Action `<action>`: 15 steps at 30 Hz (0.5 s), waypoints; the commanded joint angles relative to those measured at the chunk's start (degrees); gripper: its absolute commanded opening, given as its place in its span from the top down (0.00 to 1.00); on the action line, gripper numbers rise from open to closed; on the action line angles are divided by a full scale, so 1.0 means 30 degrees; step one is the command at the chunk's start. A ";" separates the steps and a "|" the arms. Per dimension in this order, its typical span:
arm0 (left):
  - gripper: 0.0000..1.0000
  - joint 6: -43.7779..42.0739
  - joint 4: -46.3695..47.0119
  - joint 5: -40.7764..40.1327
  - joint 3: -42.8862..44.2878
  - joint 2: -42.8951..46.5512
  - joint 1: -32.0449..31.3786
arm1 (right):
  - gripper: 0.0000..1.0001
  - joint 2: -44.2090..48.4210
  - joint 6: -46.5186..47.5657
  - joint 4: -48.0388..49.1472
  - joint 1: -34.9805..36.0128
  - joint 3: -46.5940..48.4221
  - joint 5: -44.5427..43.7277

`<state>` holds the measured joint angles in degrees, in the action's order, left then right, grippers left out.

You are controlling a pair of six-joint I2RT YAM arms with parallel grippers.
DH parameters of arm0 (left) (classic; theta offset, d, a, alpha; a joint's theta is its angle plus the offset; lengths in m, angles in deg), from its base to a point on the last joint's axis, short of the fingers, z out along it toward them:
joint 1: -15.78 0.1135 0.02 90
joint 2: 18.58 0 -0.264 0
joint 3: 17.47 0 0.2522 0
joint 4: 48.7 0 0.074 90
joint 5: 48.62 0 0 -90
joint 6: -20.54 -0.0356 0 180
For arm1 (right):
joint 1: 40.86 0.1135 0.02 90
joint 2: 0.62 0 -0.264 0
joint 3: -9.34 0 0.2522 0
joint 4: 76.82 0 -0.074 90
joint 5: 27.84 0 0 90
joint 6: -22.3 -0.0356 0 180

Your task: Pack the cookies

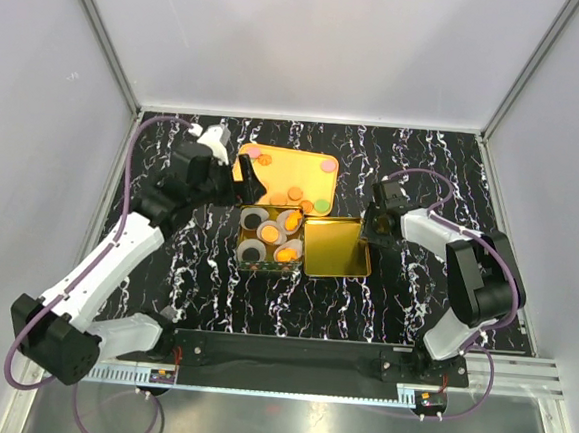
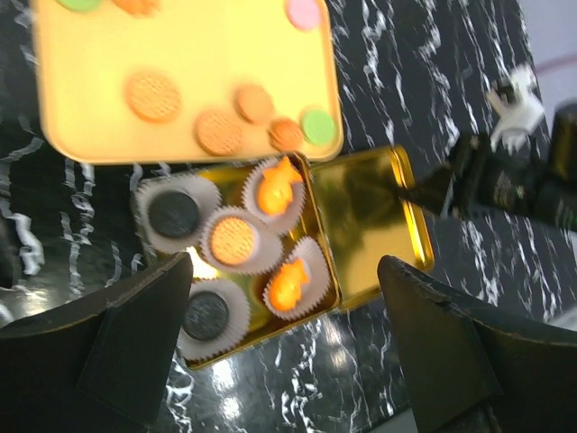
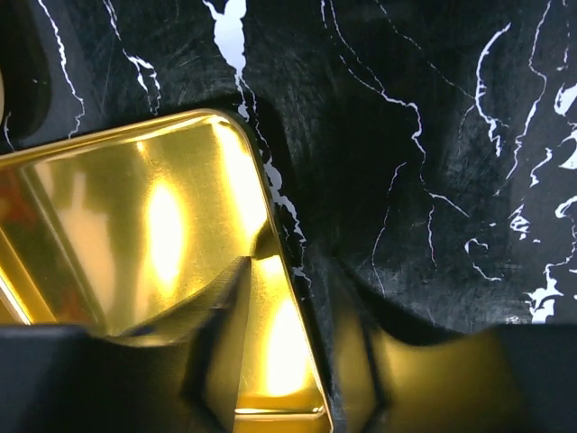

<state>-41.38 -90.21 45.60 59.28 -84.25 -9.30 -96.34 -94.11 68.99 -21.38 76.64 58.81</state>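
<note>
A gold tin (image 1: 249,264) at the table's middle holds white paper cups with cookies (image 2: 233,240) in them, orange and black. Its open lid (image 1: 337,246) lies flat to the right. Behind it, a yellow tray (image 1: 273,170) carries loose cookies (image 2: 153,96), mostly orange, plus pink and green ones. My left gripper (image 1: 244,185) hovers over the tray's left end, open and empty; in the left wrist view its fingers (image 2: 135,334) frame the tin. My right gripper (image 3: 293,271) straddles the lid's right rim (image 3: 270,212), one finger inside, one outside, with a gap still showing at the rim.
Black marble-patterned tabletop (image 1: 414,297) inside white walls. A metal rail (image 1: 289,355) runs along the near edge by the arm bases. Purple cables loop off both arms.
</note>
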 commanded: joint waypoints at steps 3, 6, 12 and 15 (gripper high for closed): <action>0.12 0.0455 0.2773 0.2926 -0.1364 0.0591 -0.1043 | 0.77 -0.0348 -0.0337 0.0190 -0.0050 0.0024 -0.0141; 0.14 0.0602 0.3212 0.3130 -0.1657 0.0386 -0.1541 | 1.00 -0.0233 -0.0277 -0.0599 -0.0021 0.0347 -0.0840; 0.14 0.0925 0.4267 0.3395 -0.2097 -0.0462 -0.2156 | 1.00 0.1288 0.0074 -0.2327 -0.0021 0.0903 -0.2364; 0.14 0.1159 0.4619 0.3483 -0.1980 -0.1165 -0.2420 | 1.00 0.2254 0.0220 -0.3236 -0.0021 0.1050 -0.2952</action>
<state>-38.91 -81.43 54.19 53.77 -85.95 -15.77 -94.68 -94.09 63.02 -21.38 77.20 54.28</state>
